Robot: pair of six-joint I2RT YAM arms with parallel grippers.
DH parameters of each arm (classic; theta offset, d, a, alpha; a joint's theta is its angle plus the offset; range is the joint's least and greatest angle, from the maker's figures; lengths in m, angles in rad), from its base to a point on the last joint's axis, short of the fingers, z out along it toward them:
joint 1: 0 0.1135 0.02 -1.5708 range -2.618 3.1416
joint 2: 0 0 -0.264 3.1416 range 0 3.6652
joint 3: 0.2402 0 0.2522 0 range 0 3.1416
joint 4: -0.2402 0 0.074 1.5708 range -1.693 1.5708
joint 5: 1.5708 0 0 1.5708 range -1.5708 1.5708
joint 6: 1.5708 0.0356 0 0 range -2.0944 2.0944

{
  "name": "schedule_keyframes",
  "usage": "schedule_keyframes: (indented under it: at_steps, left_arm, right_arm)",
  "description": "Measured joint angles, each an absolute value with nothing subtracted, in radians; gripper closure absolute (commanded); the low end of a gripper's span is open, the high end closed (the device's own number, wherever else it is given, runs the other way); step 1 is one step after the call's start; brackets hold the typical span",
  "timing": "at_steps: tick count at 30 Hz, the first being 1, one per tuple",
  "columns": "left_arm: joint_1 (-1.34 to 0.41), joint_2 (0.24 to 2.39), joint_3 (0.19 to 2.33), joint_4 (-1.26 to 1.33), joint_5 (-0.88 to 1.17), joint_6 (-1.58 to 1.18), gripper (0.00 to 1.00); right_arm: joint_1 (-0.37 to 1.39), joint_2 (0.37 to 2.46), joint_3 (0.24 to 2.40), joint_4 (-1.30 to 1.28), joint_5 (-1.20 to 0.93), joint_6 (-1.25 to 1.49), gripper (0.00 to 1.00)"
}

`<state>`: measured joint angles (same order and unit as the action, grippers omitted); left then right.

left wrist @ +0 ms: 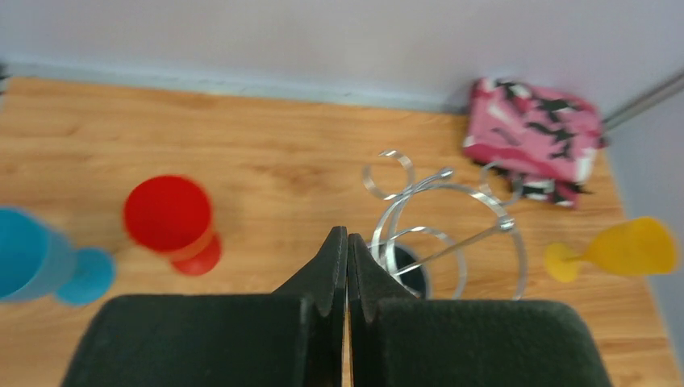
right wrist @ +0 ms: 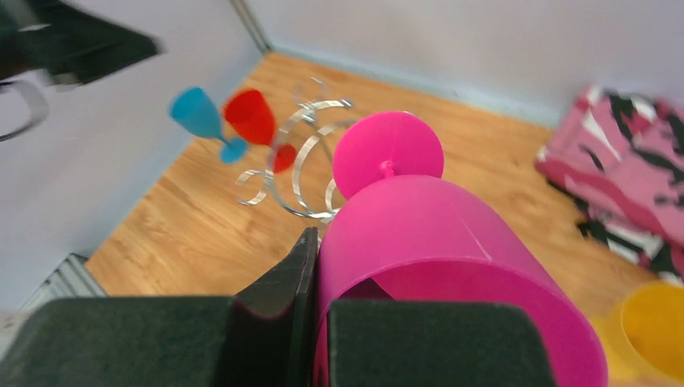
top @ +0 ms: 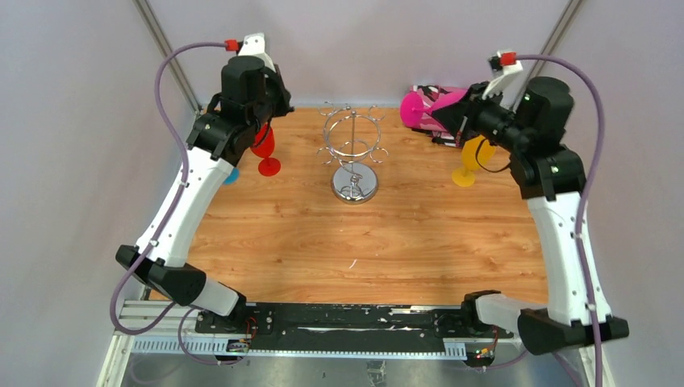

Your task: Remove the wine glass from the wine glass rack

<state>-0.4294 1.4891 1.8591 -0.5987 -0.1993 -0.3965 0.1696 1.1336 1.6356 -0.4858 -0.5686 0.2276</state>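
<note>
Right wrist view: right gripper (right wrist: 317,270) clenched on the bowl wall of the magenta wine glass (right wrist: 419,234). One dark finger (right wrist: 286,282) outside the wall, the other mostly hidden, seemingly inside the rim. Carried on its side, open mouth toward the camera, round foot pointing away toward the wine glass rack (right wrist: 300,165). Off the hooks, apart from the chrome wire, up in the air. Beyond the rack, near the left wall: red glass (right wrist: 250,117) and blue glass (right wrist: 198,113), close together. Low at the right edge, part of a yellow glass (right wrist: 655,322). Further back, by the rear wall, a pink camouflage cloth (right wrist: 629,161).

Left wrist view: left gripper (left wrist: 347,242) pressed shut, fingertips meeting tip to tip. Just past the tips and slightly right, the rack's rings and curled hooks, seen from above. Red glass to the left, standing upright. Blue glass at the far left edge, cut off by the frame. Yellow glass standing upright at the right.

Top external view: rack upright at the middle back of the wooden table (top: 323,250). Magenta glass held above the back right part, right of the rack and well clear of it, foot turned left. Yellow glass beneath the right arm. Left arm raised over the back left corner, above the red glass, its fingers hidden behind the wrist. Small sliver of blue showing beside that arm.
</note>
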Motion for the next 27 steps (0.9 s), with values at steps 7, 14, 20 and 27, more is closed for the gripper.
schedule_keyframes:
  at_steps: [7, 14, 20, 27]
  left_arm:
    - [-0.461, 1.376, 1.705, -0.722, -0.416, -0.347, 1.0]
    - [-0.461, 1.303, 1.662, -0.756, -0.501, -0.328, 1.0]
    - [-0.461, 1.277, 1.646, -0.759, -0.519, -0.313, 1.0]
    - [-0.461, 1.276, 1.628, -0.762, -0.529, -0.295, 1.0]
  right_arm:
    - [0.17, 1.33, 1.64, -0.64, -0.39, 0.173, 1.0]
    - [0.199, 1.458, 1.692, -0.72, -0.227, 0.121, 1.0]
    - [0.252, 1.58, 1.803, -0.772, -0.135, 0.072, 1.0]
    - [0.3, 1.74, 1.855, -0.81, -0.049, 0.038, 1.0]
